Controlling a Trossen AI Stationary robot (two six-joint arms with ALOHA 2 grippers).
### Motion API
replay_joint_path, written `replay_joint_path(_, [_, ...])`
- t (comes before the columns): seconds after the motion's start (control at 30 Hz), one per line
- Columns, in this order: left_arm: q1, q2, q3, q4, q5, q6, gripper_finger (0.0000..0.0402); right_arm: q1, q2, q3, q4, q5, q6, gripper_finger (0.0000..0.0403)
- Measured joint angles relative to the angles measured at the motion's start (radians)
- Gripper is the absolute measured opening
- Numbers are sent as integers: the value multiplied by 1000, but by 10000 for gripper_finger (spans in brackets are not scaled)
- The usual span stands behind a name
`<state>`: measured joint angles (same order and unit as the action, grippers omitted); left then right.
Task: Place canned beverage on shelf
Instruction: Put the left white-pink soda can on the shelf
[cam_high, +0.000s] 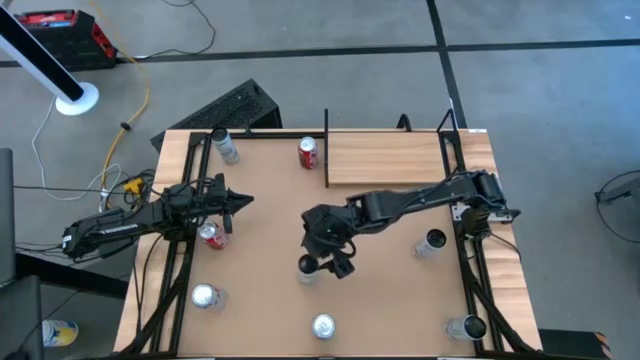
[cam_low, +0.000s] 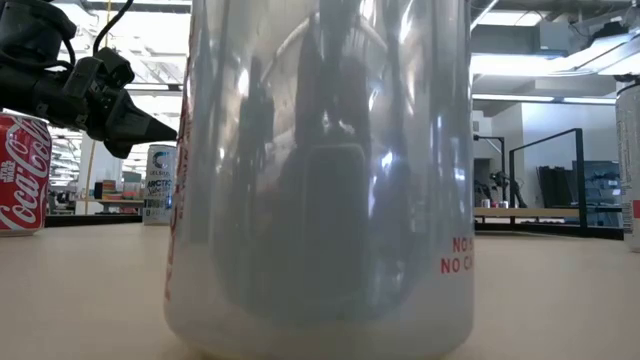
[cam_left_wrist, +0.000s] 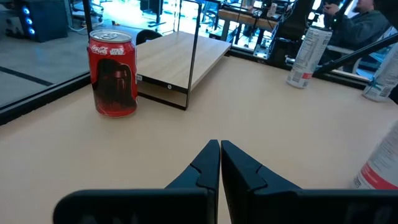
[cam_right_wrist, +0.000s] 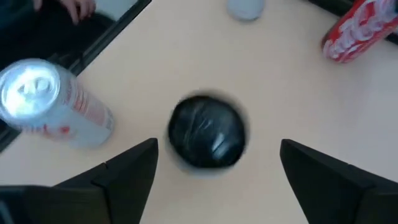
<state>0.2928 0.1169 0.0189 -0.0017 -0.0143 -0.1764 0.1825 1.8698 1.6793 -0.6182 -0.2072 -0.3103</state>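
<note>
A can with a dark top (cam_right_wrist: 208, 132) stands upright on the table, left of centre (cam_high: 309, 266). My right gripper (cam_right_wrist: 219, 144) hovers open above it, pointing slantwise down. Its fingers stand on either side of the can, clear of it. The shelf (cam_high: 385, 160), a pale wood-grain plank, lies at the table's far right, with a thin black rail (cam_left_wrist: 194, 56) at its left end. My left gripper (cam_left_wrist: 219, 147) waits shut near the table's left edge (cam_high: 243, 201), touching nothing. A red can (cam_high: 212, 236) stands just beside it.
A red can (cam_high: 309, 152) stands left of the shelf. Silver cans stand at the far left (cam_high: 225, 147), near left (cam_high: 205, 296), near middle (cam_high: 322, 325), right (cam_high: 432, 243) and near right (cam_high: 468, 327). The near-middle can (cam_low: 320, 180) fills the low view.
</note>
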Motion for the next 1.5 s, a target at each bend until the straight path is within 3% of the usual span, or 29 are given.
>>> replay_joint_path(0.13, [0, 0, 0, 0, 0, 0, 0, 22, -3, 53, 38, 12, 159, 356])
replay_joint_path(0.2, [0, 0, 0, 0, 0, 0, 0, 45, -3, 54, 67, 80, 277, 356])
replay_joint_path(0.47, [0, 0, 0, 0, 0, 0, 0, 207, 0, 51, 88, 649, 659, 356])
replay_joint_path(0.6, [0, 0, 0, 0, 0, 0, 0, 290, 21, 53, 105, 907, 751, 356])
replay_joint_path(0.67, [0, 0, 0, 0, 0, 0, 0, 311, 51, 52, 128, 983, 723, 356])
replay_joint_path(0.9, [0, 0, 0, 0, 0, 0, 0, 313, 194, 50, 273, 999, 581, 356])
replay_joint_path(1.17, [0, 0, 0, 0, 0, 0, 0, 299, 205, 50, 239, 1068, 673, 356])
replay_joint_path(1.37, [0, 0, 0, 0, 0, 0, 0, 284, 210, 52, 124, 1064, 861, 356])
replay_joint_path(1.5, [0, 0, 0, 0, 0, 0, 0, 279, 213, 49, 104, 1025, 868, 356])
